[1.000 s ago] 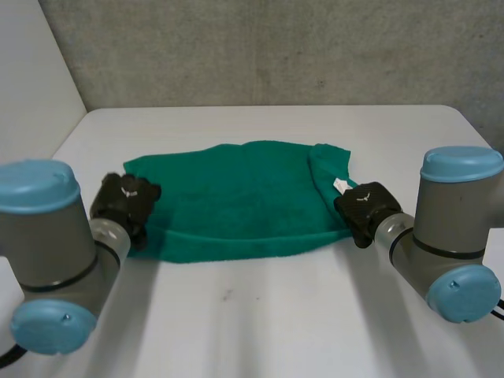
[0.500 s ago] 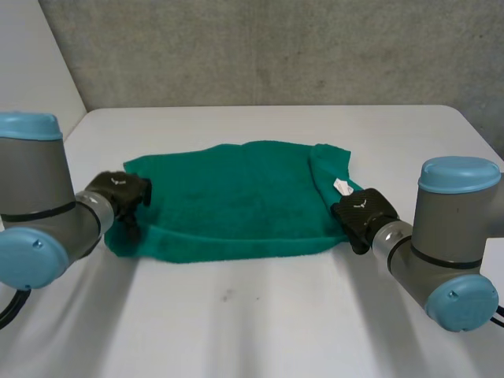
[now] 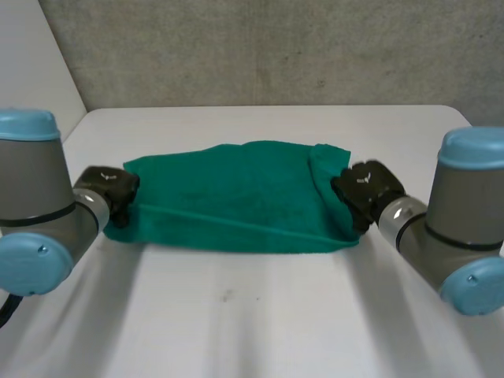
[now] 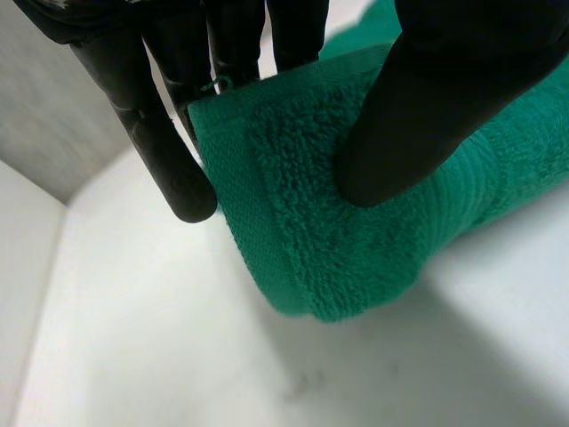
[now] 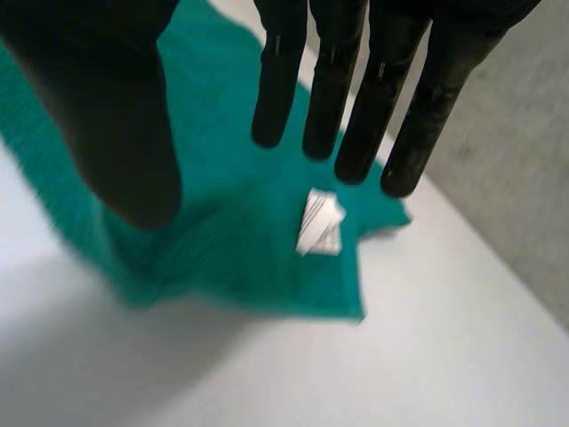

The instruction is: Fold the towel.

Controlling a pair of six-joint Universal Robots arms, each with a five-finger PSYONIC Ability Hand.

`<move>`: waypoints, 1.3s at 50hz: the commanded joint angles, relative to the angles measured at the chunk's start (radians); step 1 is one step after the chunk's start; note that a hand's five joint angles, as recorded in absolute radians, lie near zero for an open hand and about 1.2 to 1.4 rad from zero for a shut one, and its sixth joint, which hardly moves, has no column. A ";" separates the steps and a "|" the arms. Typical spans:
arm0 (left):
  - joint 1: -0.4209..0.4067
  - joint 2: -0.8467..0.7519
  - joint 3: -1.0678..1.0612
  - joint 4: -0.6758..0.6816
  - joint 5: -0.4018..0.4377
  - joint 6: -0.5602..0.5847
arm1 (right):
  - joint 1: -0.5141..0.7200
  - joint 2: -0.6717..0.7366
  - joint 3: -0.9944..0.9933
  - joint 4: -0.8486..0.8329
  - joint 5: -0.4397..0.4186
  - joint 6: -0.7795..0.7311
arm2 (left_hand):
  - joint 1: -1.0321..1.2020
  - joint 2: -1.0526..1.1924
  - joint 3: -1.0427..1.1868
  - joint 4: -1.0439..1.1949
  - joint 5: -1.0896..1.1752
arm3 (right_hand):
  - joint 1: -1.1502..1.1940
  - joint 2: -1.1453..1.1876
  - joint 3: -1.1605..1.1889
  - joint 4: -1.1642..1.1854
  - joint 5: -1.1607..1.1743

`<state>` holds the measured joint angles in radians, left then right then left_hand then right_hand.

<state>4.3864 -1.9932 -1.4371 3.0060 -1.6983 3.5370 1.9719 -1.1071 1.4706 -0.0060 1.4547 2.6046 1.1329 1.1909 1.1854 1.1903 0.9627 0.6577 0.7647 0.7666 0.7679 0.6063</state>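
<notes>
L hand (image 4: 418,98): thumb lies on top of the towel (image 4: 302,231), fingers (image 4: 173,151) sit behind its edge, so the cloth is pinched between them in a firm hold. The held bit is the near corner at the towel's 9 o'clock end. There the cloth is doubled over and looks raised off the table (image 4: 133,356).

R hand (image 5: 116,116): fingers (image 5: 356,107) straight, side by side, thumb set wide apart, nothing between them. Past the fingertips I see green cloth w/ a small white label (image 5: 320,222). Can't tell if the tips touch the cloth.

Head view: the towel lies across mid table, long axis 9 to 3 o'clock. Near edge at the 9 o'clock side rides higher than the rest. A strip at the 3 o'clock end is turned over on itself. L hand is at the 9 o'clock end, R hand at the 3 o'clock end, over that strip. Arms (image 3: 47,213) come in from approx 8 & 4 o'clock. Grey wall (image 3: 276,47) stands at 12 o'clock, behind the table.
</notes>
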 commanded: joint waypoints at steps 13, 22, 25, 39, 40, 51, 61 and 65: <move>-0.028 0.175 -0.082 0.103 0.000 0.000 | -0.084 0.081 -0.223 0.159 -0.113 -0.022 | 0.263 0.205 0.211 0.206 0.259 | -0.262 -0.369 -0.370 -0.372 -0.385; -0.061 0.214 -0.029 0.116 -0.003 -0.012 | -0.156 0.130 -0.193 0.152 -0.186 0.161 | 0.263 0.205 0.211 0.206 0.259 | -0.238 -0.345 -0.347 -0.348 -0.361; -0.065 0.218 -0.025 0.116 -0.003 -0.012 | -0.156 0.159 -0.190 0.147 -0.205 0.167 | 0.263 0.205 0.211 0.206 0.259 | -0.209 -0.316 -0.318 -0.319 -0.332; -0.059 0.206 -0.020 0.116 -0.003 -0.016 | -0.154 0.280 -0.219 0.077 -0.206 0.157 | 0.263 0.205 0.211 0.206 0.259 | -0.156 -0.263 -0.265 -0.266 -0.279; -0.058 0.206 -0.020 0.116 -0.003 -0.016 | -0.154 0.285 -0.220 0.073 -0.206 0.157 | 0.263 0.205 0.211 0.206 0.259 | -0.153 -0.260 -0.262 -0.263 -0.276; -0.056 0.202 -0.009 0.117 -0.003 -0.015 | -0.153 0.311 -0.259 0.038 -0.203 0.154 | 0.263 0.205 0.211 0.206 0.259 | -0.012 -0.119 -0.121 -0.122 -0.135; -0.051 0.202 -0.006 0.117 -0.001 -0.015 | -0.143 0.361 -0.338 0.038 -0.200 0.155 | 0.263 0.205 0.211 0.206 0.259 | 0.070 -0.037 -0.039 -0.040 -0.053; -0.050 0.202 -0.006 0.116 -0.001 -0.016 | -0.142 0.394 -0.372 0.040 -0.195 0.155 | 0.263 0.205 0.211 0.206 0.259 | 0.176 0.069 0.067 0.065 0.052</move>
<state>4.3332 -1.7917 -1.4433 3.1232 -1.7001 3.5219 1.8275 -0.7584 1.1481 0.0320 1.2538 2.7595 1.1329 1.1957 1.1901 1.1946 0.9627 0.5407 0.6317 0.6330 0.6311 0.4324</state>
